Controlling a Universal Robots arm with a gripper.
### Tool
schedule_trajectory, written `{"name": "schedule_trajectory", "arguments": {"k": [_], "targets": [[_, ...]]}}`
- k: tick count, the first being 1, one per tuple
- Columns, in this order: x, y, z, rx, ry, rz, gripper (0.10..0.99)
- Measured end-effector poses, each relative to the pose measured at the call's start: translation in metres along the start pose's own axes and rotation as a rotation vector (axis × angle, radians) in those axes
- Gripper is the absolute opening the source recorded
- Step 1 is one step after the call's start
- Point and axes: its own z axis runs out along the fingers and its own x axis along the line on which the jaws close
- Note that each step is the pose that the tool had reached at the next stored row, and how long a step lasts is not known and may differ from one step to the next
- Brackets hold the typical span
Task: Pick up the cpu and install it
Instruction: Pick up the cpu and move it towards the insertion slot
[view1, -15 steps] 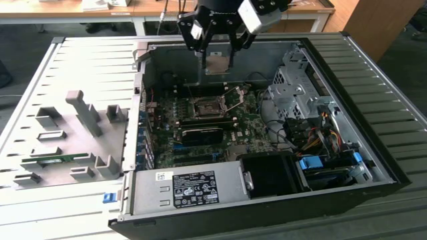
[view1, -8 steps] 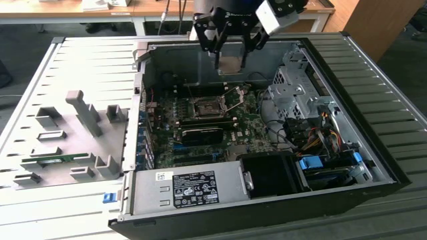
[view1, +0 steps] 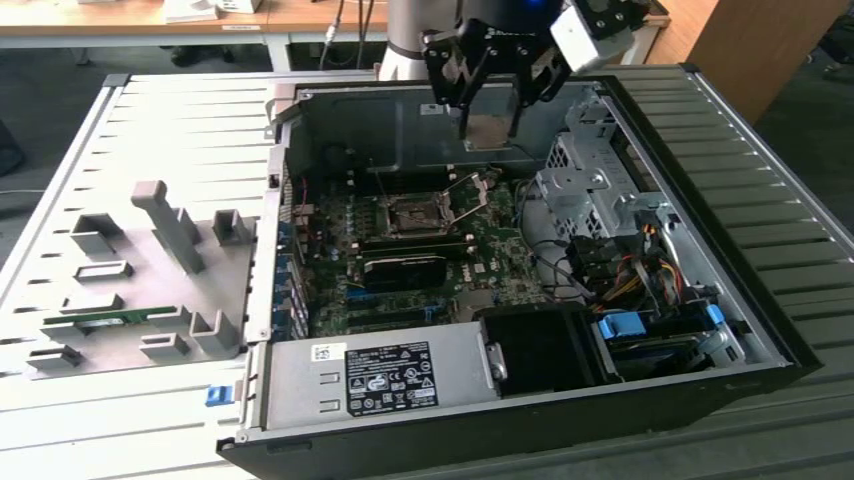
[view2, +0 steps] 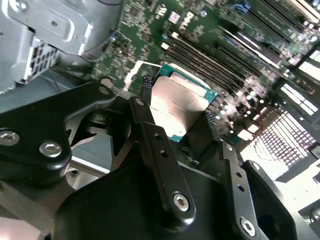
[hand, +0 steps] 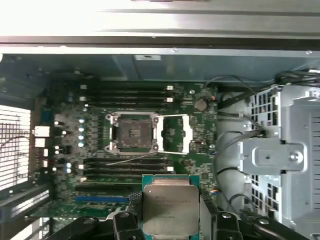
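Note:
My gripper (view1: 489, 98) hangs over the back of an open computer case (view1: 747, 250), shut on the cpu (view1: 487, 129). The cpu is a flat square chip with a silver-grey top and a green rim (view2: 183, 106); a black finger (view2: 148, 120) presses on each of two opposite edges. In the first wrist view the cpu (hand: 170, 206) sits above the motherboard, off to one side of the socket (hand: 132, 132). The socket (view1: 406, 214) lies bare, with its metal load plate (view1: 467, 194) swung open beside it.
Memory slots (hand: 127, 165) flank the socket. A metal drive cage (view1: 587, 190) and loose cables (view1: 641, 270) stand at the exterior view's right, and a power supply (view1: 380, 375) sits at the front. A grey fixture plate (view1: 160, 250) outside the case holds a green memory stick (view1: 107, 320).

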Motion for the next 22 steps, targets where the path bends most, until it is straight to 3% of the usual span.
{"name": "schedule_trajectory", "arguments": {"k": [22], "targets": [[-0.0695,-0.0005,0.0085,-0.003,0.0000,0.000,0.541]]}}
